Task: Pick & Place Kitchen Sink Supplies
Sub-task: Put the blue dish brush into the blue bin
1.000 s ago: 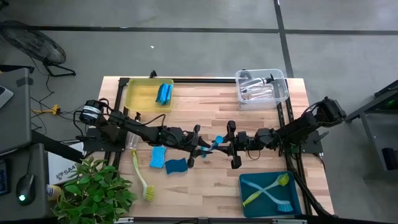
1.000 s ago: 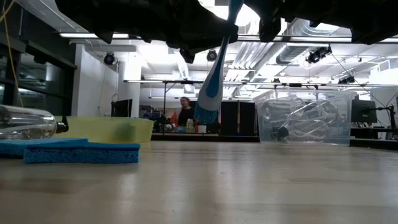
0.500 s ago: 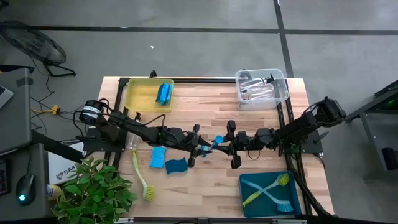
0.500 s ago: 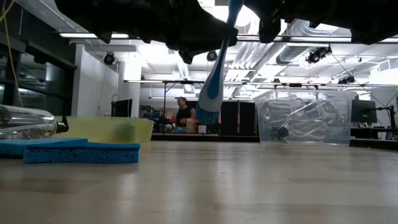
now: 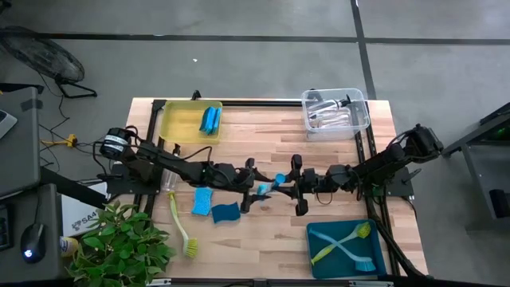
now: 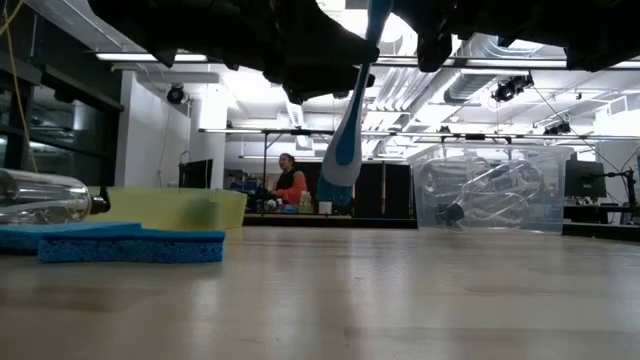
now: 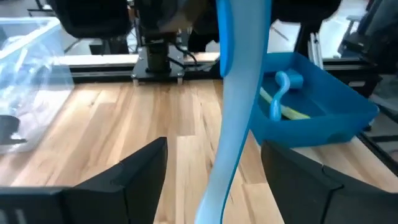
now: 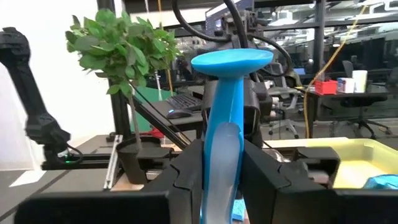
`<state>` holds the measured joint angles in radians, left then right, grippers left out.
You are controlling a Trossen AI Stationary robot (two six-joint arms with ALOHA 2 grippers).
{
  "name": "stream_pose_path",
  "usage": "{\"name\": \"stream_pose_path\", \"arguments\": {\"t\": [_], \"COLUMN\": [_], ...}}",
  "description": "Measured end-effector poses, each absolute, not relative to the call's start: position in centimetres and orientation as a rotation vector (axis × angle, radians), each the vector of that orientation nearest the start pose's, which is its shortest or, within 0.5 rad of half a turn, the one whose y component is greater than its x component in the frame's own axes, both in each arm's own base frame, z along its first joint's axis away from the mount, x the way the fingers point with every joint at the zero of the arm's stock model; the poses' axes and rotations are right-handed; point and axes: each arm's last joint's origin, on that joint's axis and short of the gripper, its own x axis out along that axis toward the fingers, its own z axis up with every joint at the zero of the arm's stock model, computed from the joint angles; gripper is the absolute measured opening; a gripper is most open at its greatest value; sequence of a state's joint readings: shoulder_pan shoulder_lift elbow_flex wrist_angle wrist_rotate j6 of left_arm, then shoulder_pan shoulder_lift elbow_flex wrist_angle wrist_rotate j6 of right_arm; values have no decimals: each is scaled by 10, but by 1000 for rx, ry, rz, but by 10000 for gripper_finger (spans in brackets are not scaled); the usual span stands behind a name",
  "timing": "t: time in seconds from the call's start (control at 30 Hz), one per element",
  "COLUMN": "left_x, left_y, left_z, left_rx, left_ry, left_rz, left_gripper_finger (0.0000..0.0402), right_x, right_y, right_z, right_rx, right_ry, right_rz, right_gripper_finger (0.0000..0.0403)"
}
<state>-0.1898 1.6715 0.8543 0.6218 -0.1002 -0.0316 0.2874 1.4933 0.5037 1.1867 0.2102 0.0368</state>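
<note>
Gripping a blue dish brush (image 8: 225, 134) by its handle above the middle of the worktop (image 5: 319, 159), the right claw (image 5: 300, 190) has its fingers (image 8: 186, 180) pressed against both sides of it, as its own wrist view shows. The left claw (image 5: 249, 188) faces it from the other side; its wrist view shows the fingers (image 7: 134, 180) spread clear of the handle, a gap on each side. From above, the brush is only a small blue patch between the two claws. The low view alone shows it hanging above the wood, clear of the surface. Blue sponges (image 5: 213, 206) lie near the left arm, a yellow-green brush (image 5: 180, 226) beside them.
</note>
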Motion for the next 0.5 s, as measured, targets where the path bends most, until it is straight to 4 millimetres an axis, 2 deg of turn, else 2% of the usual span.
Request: {"name": "stream_pose_path", "arguments": {"t": [0.27,0.37,0.5], "left_x": [331,319,304], "left_y": [-59,-56,-53], "left_z": [227,234,246], "left_rx": [-1,-13,-43], "left_ry": [270,334,381], "left_rz": [-30,11,60], "left_gripper_finger": [256,256,257], "right_x": [269,263,249], "right_y": [68,66,61], "right_z": [211,220,241], "right_rx": [88,84,72], "right_ry": [-126,-112,-73], "right_rz": [28,4,-30], "right_gripper_finger": [72,72,72]}}
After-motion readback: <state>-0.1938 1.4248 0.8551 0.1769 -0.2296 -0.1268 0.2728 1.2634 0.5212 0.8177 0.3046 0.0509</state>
